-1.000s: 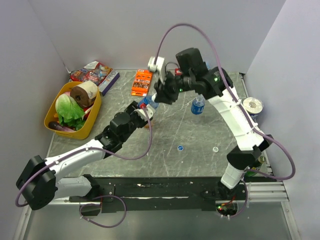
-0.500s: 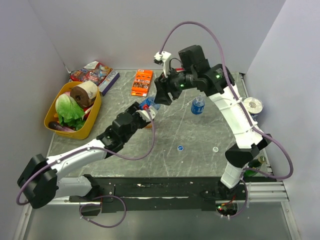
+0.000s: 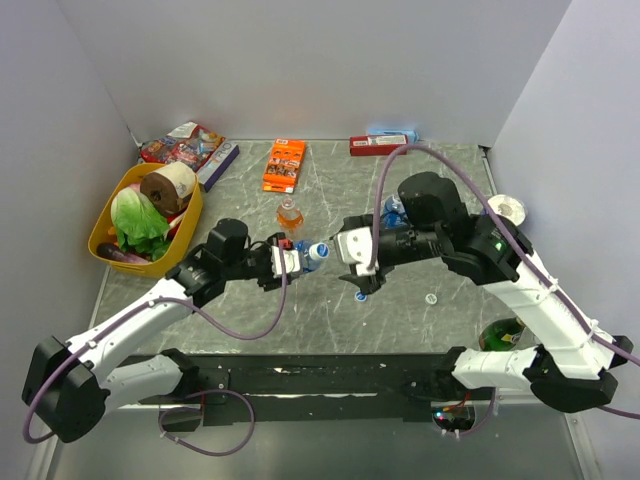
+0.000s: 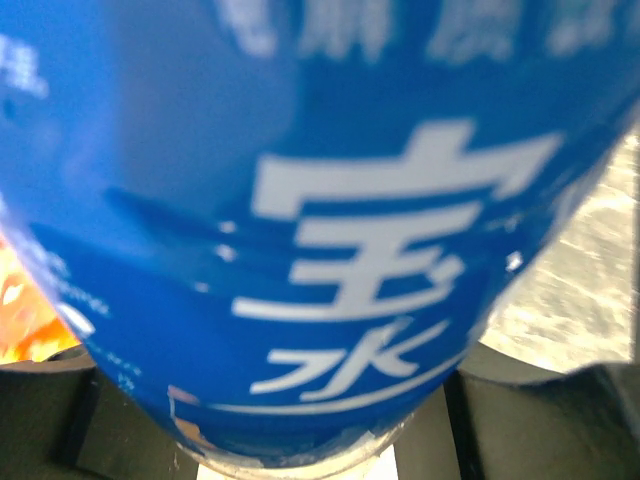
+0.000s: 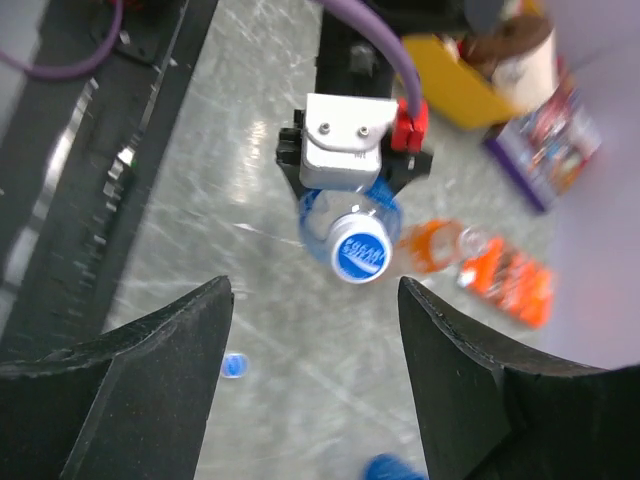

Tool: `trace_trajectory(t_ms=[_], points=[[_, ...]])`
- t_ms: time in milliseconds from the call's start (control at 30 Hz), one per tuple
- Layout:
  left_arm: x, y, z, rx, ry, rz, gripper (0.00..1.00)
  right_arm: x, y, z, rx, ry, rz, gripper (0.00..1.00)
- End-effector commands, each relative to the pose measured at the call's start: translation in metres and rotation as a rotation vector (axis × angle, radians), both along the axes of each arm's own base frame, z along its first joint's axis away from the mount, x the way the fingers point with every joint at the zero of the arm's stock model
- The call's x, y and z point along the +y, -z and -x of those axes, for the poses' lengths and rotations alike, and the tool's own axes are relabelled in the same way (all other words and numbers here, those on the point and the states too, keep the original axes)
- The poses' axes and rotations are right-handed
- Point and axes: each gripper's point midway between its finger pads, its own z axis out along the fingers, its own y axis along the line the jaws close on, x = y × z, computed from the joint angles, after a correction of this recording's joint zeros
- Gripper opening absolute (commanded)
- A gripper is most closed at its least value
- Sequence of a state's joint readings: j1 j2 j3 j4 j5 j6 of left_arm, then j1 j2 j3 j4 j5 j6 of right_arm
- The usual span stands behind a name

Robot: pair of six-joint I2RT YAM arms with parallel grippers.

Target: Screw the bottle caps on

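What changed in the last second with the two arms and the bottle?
The left end effector, shut on the blue-labelled bottle, carried it toward the near edge. The right end effector also moved toward the near edge, opening wider. The loose blue cap and whitish cap stayed put.

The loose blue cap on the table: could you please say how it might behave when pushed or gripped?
Small and flat, the blue cap probably slides across the glossy table. Being round, it could roll if tipped on edge.
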State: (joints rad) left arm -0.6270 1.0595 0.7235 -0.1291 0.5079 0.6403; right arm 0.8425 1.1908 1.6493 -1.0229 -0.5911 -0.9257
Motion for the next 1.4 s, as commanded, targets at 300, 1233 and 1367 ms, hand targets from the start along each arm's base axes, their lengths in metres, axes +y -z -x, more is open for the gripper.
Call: trace_trajectory(t_ms=[300, 1233, 1367], points=[[-0.025, -0.033, 0.017, -0.044, 0.254, 0.027, 0.01, 0.025, 0.005, -0.01, -0.349, -0.259, 0.042, 0.66], [0.018, -0.114, -0.101, -0.302, -0.772, 0.355, 0.01, 0.047, -0.023, -0.112, 0.929, 0.587, -0.236, 0.0], [0.016, -0.101, -0.116, -0.287, -0.853, 0.303, 0.01, 0.062, -0.033, -0.093, 0.921, 0.487, -0.243, 0.0]])
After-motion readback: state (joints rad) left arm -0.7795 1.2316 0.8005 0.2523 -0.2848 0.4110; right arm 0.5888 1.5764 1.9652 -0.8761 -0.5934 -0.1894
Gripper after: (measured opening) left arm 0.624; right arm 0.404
